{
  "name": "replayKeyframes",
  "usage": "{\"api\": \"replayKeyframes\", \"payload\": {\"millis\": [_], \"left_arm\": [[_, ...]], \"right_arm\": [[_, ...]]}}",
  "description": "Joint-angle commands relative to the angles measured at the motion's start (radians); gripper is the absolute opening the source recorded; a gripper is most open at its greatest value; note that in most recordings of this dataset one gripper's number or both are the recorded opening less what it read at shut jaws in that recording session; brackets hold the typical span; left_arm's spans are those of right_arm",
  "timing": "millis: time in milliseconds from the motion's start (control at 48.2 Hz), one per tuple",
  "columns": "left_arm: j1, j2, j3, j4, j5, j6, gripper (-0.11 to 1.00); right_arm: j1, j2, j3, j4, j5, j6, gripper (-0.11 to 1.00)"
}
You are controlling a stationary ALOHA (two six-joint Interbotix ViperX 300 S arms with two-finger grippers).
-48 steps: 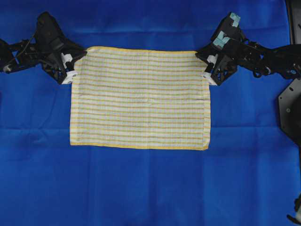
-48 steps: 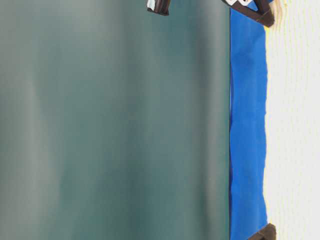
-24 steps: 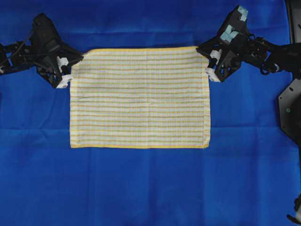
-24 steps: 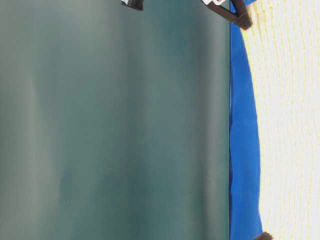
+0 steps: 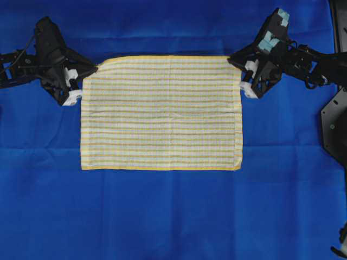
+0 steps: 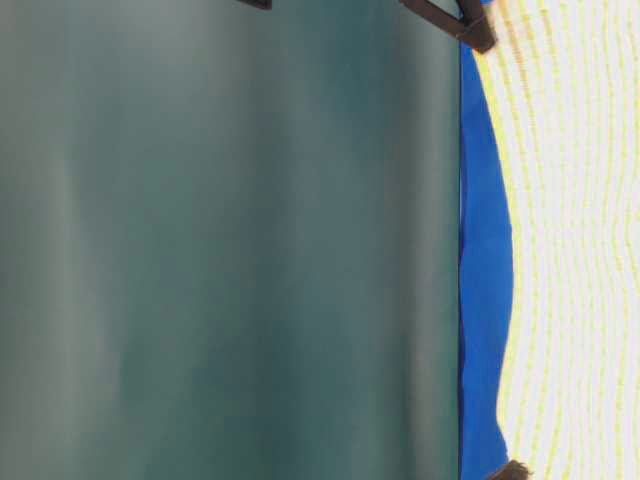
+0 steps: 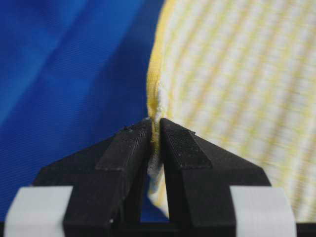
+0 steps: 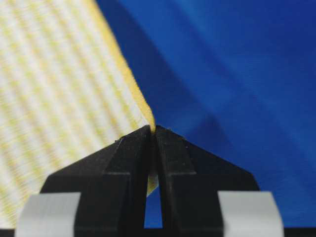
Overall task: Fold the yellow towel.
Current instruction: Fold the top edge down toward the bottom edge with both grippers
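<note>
The yellow towel point(image 5: 161, 114), white with fine yellow stripes and yellow hems, lies spread on the blue sheet point(image 5: 162, 216). Its far edge is lifted off the sheet, and its near edge rests flat. My left gripper point(image 5: 95, 69) is shut on the towel's far left corner; the left wrist view shows the yellow hem point(image 7: 154, 106) pinched in my left gripper point(image 7: 155, 124). My right gripper point(image 5: 230, 58) is shut on the far right corner, with the hem point(image 8: 133, 84) caught in my right gripper point(image 8: 153, 130). In the table-level view the towel point(image 6: 580, 240) rises at the right.
The blue sheet covers the whole table around the towel. A black bracket point(image 5: 333, 124) stands at the right edge. A dark green backdrop point(image 6: 230, 240) fills the left of the table-level view.
Both grippers have moved up, carrying the towel's far corners. The far edge has pulled straighter and risen off the sheet.
</note>
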Motion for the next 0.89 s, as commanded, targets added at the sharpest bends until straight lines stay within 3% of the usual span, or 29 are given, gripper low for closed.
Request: {"api": "replayKeyframes", "payload": {"millis": [0,270,436,643,871], "left_arm": [[-0.038,-0.054,0.005,-0.002,-0.006,-0.002,0.06],[-0.192,-0.198,0.029,-0.002,0.055,-0.032,0.06],[-0.305,-0.253,0.052,-0.002,0.078,-0.089,0.06],[-0.425,-0.272,0.074,-0.002,0.08,-0.178,0.06],[-0.526,-0.259,0.069,-0.002,0.08,-0.195,0.06]], "right_arm": [[0.044,-0.034,0.003,0.006,0.008,0.002,0.04],[0.206,-0.124,0.035,0.094,0.054,0.002,0.04],[0.307,-0.199,0.058,0.149,0.095,0.002,0.04],[0.423,-0.278,0.08,0.181,0.112,0.002,0.04],[0.511,-0.279,0.078,0.213,0.124,0.002,0.04]]}}
